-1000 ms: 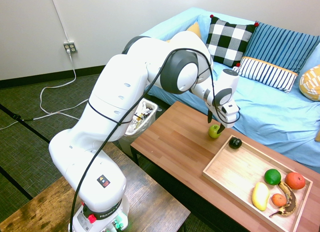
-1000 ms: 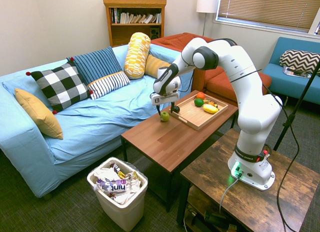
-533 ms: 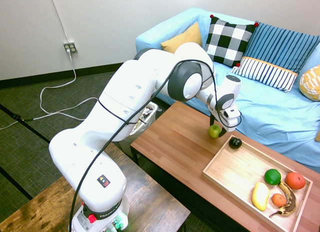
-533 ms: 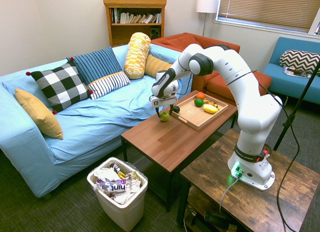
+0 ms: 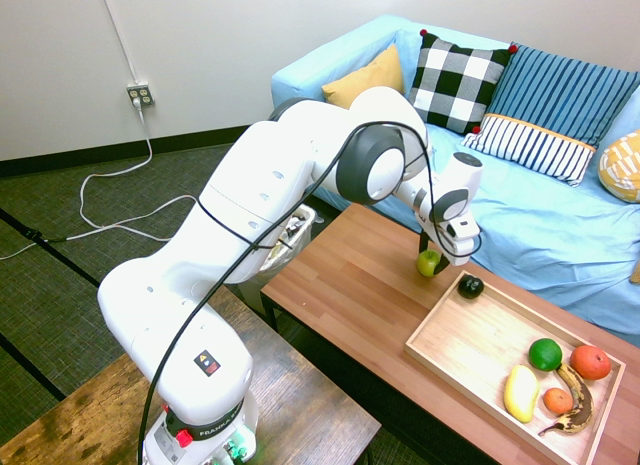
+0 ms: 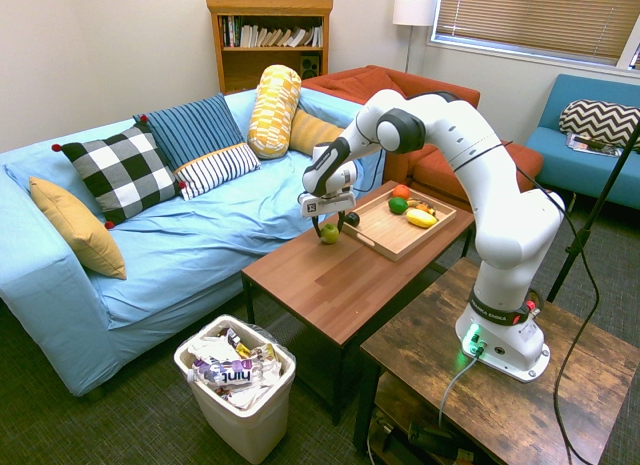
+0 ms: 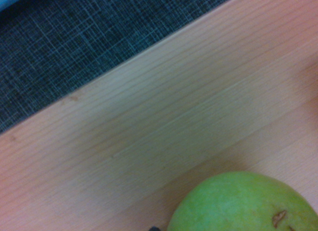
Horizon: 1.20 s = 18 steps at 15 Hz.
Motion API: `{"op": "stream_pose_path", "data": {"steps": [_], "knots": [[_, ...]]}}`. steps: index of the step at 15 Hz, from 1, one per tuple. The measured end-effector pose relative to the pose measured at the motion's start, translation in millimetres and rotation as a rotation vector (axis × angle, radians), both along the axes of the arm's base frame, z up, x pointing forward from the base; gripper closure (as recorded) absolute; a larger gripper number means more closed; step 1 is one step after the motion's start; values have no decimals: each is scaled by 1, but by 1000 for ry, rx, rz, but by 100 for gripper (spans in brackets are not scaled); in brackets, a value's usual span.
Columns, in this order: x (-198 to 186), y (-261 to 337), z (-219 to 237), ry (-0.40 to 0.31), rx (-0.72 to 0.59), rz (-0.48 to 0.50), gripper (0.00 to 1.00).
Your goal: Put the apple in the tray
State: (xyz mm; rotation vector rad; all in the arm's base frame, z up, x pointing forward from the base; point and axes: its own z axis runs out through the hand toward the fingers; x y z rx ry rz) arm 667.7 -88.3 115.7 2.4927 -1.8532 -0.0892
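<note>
**White claw (image 6: 330, 230) grips the small, round yellow-green apple (image 5: 427, 264)**

The step in hand looks like picking up. In the first outside view, the apple sits right of the middle, on the brown wooden tabletop (image 5: 345, 275). It is just outside the big, flat, light wooden tray (image 5: 470, 350) at the lower right. The claw looks closed on the apple, one finger on each side.

Next, the arm should lift the apple straight up, over the low rim, and set it down in the tray's bare middle – a gentle lift, since a round apple could slip.

Now the count: one apple, one tray, one claw. Six fruits are in the tray – one blackish round fruit (image 5: 471, 286), one dark green round fruit (image 5: 545, 354), one big red-orange round fruit (image 5: 590, 362), one small orange round fruit (image 5: 557, 401), one long yellow fruit (image 5: 521, 393) and one brown-spotted banana (image 5: 577, 415).
</note>
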Motion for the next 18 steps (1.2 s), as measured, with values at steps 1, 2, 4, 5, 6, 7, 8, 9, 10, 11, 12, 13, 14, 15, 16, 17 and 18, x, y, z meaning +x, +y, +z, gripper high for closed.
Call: {"op": "stream_pose_path", "data": {"steps": [1, 2, 4, 5, 6, 7, 8, 9, 10, 11, 12, 13, 14, 15, 16, 17, 18], "knots": [[0, -1, 1, -3, 5, -1, 100], [2, -3, 5, -10, 7, 1, 100], [7, -13, 30, -38, 3, -2, 100], [9, -22, 49, -52, -1, -7, 100], [7, -33, 69, -65, -8, -16, 100], [2, -49, 88, -78, -19, -31, 100], [-7, -69, 106, -88, -37, -51, 100], [-18, -96, 121, -93, -59, -78, 100], [-31, -122, 130, -95, -68, -103, 100], [-45, -147, 133, -90, -71, -123, 100], [-57, -167, 130, -78, -71, -141, 100], [-68, -182, 125, -64, -69, -152, 100], [-77, -193, 116, -48, -64, -159, 100], [-83, -199, 106, -33, -57, -163, 100], [-89, -202, 95, -20, -49, -165, 100], [-92, -204, 84, -7, -44, -167, 100], [-95, -204, 73, 7, -34, -170, 100]]}}
